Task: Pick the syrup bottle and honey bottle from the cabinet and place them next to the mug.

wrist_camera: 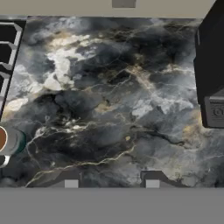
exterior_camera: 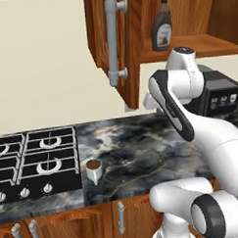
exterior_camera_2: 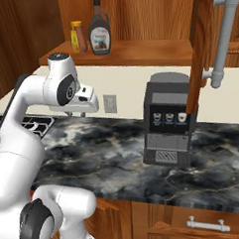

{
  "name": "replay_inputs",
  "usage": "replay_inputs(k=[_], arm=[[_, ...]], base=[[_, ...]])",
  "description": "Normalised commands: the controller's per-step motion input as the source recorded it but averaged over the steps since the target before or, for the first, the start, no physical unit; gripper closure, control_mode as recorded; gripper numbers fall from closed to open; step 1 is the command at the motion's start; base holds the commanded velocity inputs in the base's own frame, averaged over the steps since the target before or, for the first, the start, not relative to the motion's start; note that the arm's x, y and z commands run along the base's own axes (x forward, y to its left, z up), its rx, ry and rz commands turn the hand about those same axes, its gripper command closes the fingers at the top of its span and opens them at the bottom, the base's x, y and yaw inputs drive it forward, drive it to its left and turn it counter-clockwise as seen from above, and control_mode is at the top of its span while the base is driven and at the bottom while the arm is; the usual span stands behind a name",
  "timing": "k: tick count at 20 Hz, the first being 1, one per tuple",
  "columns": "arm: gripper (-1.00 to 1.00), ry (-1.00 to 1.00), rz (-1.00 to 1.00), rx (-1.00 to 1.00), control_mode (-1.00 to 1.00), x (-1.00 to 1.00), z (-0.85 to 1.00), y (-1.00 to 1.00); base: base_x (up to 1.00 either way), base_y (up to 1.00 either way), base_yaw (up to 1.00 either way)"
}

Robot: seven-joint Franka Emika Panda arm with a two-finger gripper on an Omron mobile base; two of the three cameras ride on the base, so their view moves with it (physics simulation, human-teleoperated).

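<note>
- Two small dark fingertips of the gripper (wrist_camera: 111,179) rise at the bottom of the hand view, apart with nothing between them, over bare countertop (wrist_camera: 113,100).
- Glossy black marble with white and gold veins makes up that countertop; the landmark for the rest is the mug (exterior_camera: 94,170).
- Standing upright near the counter's front edge, the mug is a small grey-silver cylinder with a brown interior, its mouth facing up; in the hand view it sits at the left edge (wrist_camera: 8,142).
- Left of the mug lies the black gas cooktop (exterior_camera: 34,161) with round burners and a row of silver knobs.
- Right of the mug and further back stands a boxy black coffee machine (exterior_camera_2: 167,120).
- High above the mug, the reddish-brown wooden cabinet (exterior_camera_2: 135,11) is open, its door (exterior_camera: 115,40) bearing a long grey bar handle.
- On its shelf the syrup bottle (exterior_camera_2: 99,35) stands upright, dark brown, narrow-necked, black cap uppermost, label outward.
- Just beside it the honey bottle (exterior_camera_2: 78,37) stands upright too, slim, orange-yellow cap on top.
</note>
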Motion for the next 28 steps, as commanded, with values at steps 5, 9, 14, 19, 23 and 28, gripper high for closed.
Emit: replay_inputs(k=[5,9,14,19,23,28], arm=[[-1.00,0.02,0.00,0.02,-1.00,-0.37,-0.09,0.01],[-1.00,-0.14,0.00,0.11,-1.00,-0.88,-0.01,-0.12],[-1.00,-0.37,0.00,0.04,-1.00,-0.64,0.81,-0.03],[-1.00,-0.32,0.00,0.00,-1.00,-0.11,1.00,-0.02],[-1.00,-0.15,0.00,0.00,-1.00,-0.04,1.00,-0.11],[-1.00,-0.04,0.00,0.00,-1.00,0.00,1.00,0.00]], base=[[0.00,0.00,0.00],[0.00,0.00,0.00],[0.00,0.00,0.00],[0.00,0.00,0.00],[0.00,0.00,0.00],[0.00,0.00,0.00]])
